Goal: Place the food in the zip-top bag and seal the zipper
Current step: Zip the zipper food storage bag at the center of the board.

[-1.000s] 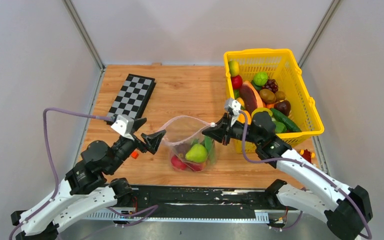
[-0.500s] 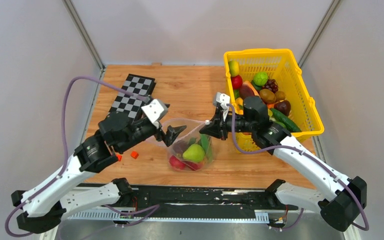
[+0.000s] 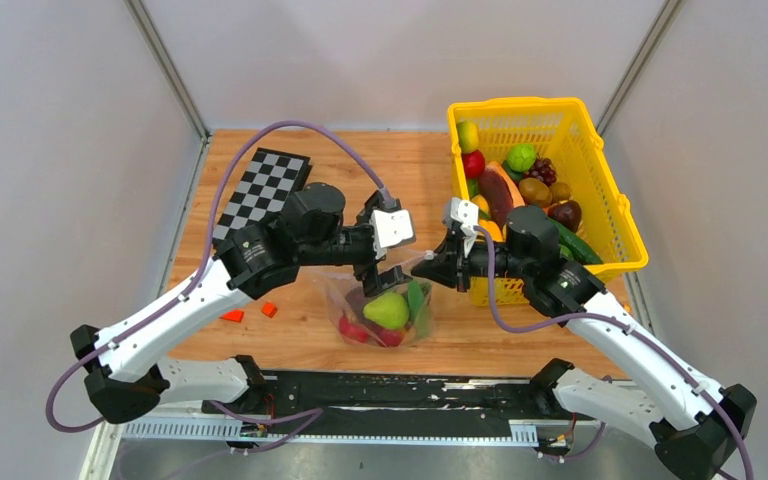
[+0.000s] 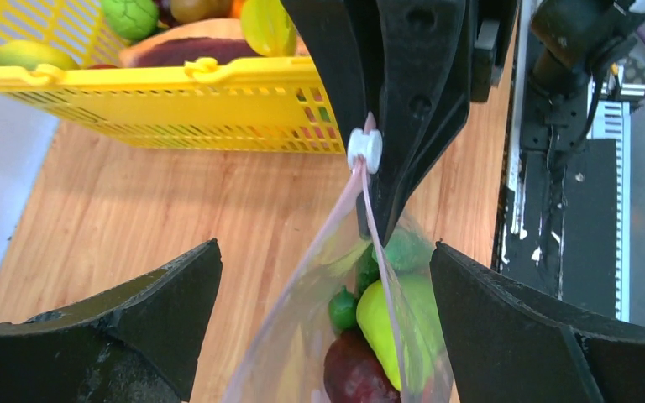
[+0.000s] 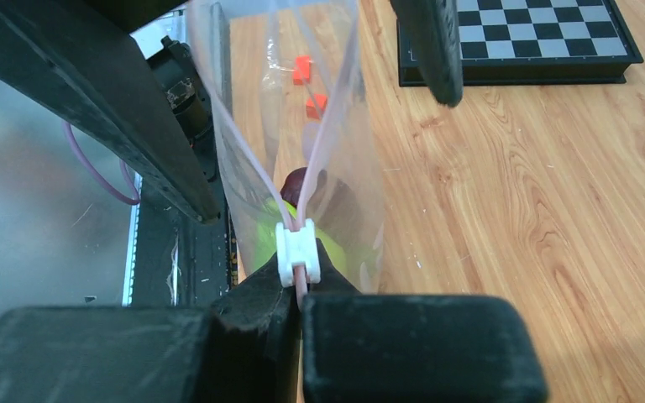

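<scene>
The clear zip-top bag stands on the wood with food inside: a green pear, a red apple, a dark purple fruit and green pieces. My right gripper is shut on the bag's right corner, just behind the white slider on the pinkish zipper. The mouth is parted and narrows to a V at the slider. My left gripper hangs open over the mouth, one finger on each side, touching nothing.
A yellow mesh basket with several more toy fruits stands at the back right, close behind my right gripper. A folded chessboard lies at the back left. Two small orange-red blocks sit left of the bag.
My left gripper has swung right from the bag's left corner to above its mouth, and has opened fully. The mouth has narrowed. My right gripper keeps its hold.
</scene>
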Robot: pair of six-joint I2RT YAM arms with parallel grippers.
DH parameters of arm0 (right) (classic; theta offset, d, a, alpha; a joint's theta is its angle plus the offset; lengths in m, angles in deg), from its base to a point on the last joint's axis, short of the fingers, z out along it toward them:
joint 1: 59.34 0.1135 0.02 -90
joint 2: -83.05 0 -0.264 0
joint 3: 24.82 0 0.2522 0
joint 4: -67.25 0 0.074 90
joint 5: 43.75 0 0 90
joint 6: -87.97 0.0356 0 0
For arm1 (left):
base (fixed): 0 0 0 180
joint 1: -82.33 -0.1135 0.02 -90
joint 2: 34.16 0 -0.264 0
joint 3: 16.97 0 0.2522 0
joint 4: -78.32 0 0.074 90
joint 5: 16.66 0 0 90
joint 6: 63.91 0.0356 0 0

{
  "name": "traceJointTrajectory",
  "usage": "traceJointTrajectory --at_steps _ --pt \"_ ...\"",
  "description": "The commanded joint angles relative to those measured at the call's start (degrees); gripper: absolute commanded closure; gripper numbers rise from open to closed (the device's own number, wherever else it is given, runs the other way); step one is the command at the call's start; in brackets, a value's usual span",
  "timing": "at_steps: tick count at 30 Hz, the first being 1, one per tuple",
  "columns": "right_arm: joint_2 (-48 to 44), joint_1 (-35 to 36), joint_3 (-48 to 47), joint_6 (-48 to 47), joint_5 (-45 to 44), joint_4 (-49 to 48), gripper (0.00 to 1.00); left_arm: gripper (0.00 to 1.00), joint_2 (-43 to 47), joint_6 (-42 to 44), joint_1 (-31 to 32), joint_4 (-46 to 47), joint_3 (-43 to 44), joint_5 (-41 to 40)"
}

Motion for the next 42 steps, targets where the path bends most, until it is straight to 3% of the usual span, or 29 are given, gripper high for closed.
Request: traceJointTrajectory --at_steps 1,4,8,12,19,25,29,31,37,42 --pt "-1.3 -0.1 0.0 -1.2 0.0 -2.6 1.00 0.01 -0.1 3.4 -0.2 -4.1 2.7 1.1" --pt "-1.6 0.0 0.3 -1.4 -0.9 -2.2 1.00 0.11 0.0 3.5 -0.2 -6.3 3.0 -1.1" --pt "-2.5 -0.1 1.4 -1.3 -0.5 -3.1 1.00 0.41 1.5 3.0 -0.2 -5.4 1.3 -3.6" --pt "-3.7 0.0 2.5 -0.7 -0.4 -4.6 1.00 0.51 1.9 2.4 -0.2 -3.9 0.6 -4.3" --pt "-6.7 -0.1 5.8 1.9 -1.0 -10.1 1.00 0.89 1.9 0.7 -0.2 -1.7 0.2 -3.3" --pt "-9.3 -0.1 9.2 5.1 -3.6 -14.8 0.85 0.98 2.8 -1.6 -0.2 0.4 -1.1 -0.3" --pt "-10.8 -0.2 10.3 5.7 -5.3 -16.4 0.78 0.99 3.3 -2.5 -0.2 1.6 -2.5 0.5" --pt "-11.2 -0.2 10.5 5.8 -5.3 -16.9 0.78 0.99 3.3 -2.7 -0.1 1.7 -2.7 0.7" --pt "-11.1 -0.1 10.1 4.8 -5.0 -15.2 0.98 0.99 4.3 -3.7 -0.1 3.2 -4.0 0.6" --pt "-11.4 -0.1 10.2 4.7 -5.8 -14.5 0.93 1.00 5.5 -4.3 -0.1 4.7 -5.1 -0.5"
